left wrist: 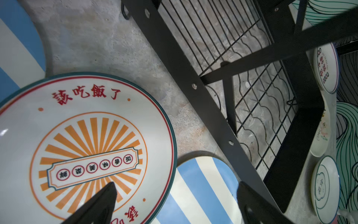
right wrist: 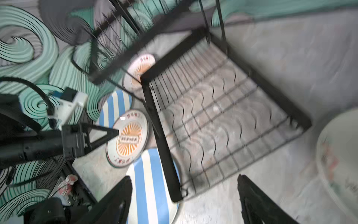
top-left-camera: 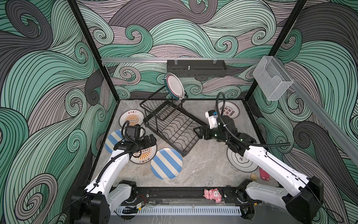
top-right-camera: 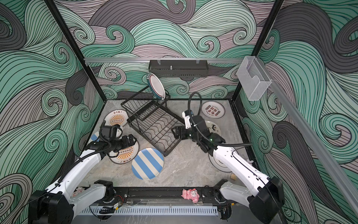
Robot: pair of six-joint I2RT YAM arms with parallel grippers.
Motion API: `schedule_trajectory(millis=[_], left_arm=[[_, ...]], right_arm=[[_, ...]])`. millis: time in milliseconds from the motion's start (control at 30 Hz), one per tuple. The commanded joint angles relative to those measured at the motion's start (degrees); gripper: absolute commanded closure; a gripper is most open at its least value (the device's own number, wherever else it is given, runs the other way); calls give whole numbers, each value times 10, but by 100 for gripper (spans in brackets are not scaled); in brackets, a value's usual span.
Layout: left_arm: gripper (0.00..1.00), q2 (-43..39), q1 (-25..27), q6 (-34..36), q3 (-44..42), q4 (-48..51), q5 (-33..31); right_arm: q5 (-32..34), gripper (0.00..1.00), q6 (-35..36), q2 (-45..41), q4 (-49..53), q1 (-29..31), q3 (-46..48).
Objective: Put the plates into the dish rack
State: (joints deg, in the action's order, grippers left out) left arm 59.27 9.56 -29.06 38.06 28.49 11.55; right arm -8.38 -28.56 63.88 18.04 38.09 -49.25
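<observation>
- Left pincer (left wrist: 176, 186) is open and empty, low over the round orange sunburst plate (left wrist: 87, 147), which lies flat on the grey stone worktop (top-left-camera: 203, 166). One fingertip is over the plate, the other past its rim.
- Right pincer (right wrist: 184, 177) is open and empty, over the right end of the black wire dish rack (top-left-camera: 174, 130).
- Left arm is nearer, so that plate is probably its pick.
- Green-rimmed white plate (top-left-camera: 175, 85) stands in the rack's raised basket.

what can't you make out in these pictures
- flower-outline plate: top right view, the right arm covers most of it
- doodle plate: right wrist view, motion-blurred and cut off by the edge
- leftmost striped plate: both top views, partly under the left arm
</observation>
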Motion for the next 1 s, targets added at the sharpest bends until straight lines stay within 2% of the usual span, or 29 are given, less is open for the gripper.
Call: schedule_trajectory(millis=[0, 167, 333, 467, 833, 967], left_arm=[[1, 3, 21, -23, -23, -13, 14], [1, 2, 36, -35, -61, -20, 15], [1, -11, 48, -44, -84, -24, 13], [2, -13, 52, -47, -97, -33, 12], [1, -15, 61, -49, -111, -42, 19], [1, -18, 61, -48, -115, -45, 17]], right_arm=[[3, 15, -135, -42, -11, 41, 84], [-62, 15, -226, -21, -105, 66, 179], [-84, 15, -239, 10, -132, 71, 185], [-107, 15, -272, 32, -192, 72, 217], [-144, 15, -270, 106, -222, 81, 197], [-133, 14, -256, 110, -202, 83, 184]])
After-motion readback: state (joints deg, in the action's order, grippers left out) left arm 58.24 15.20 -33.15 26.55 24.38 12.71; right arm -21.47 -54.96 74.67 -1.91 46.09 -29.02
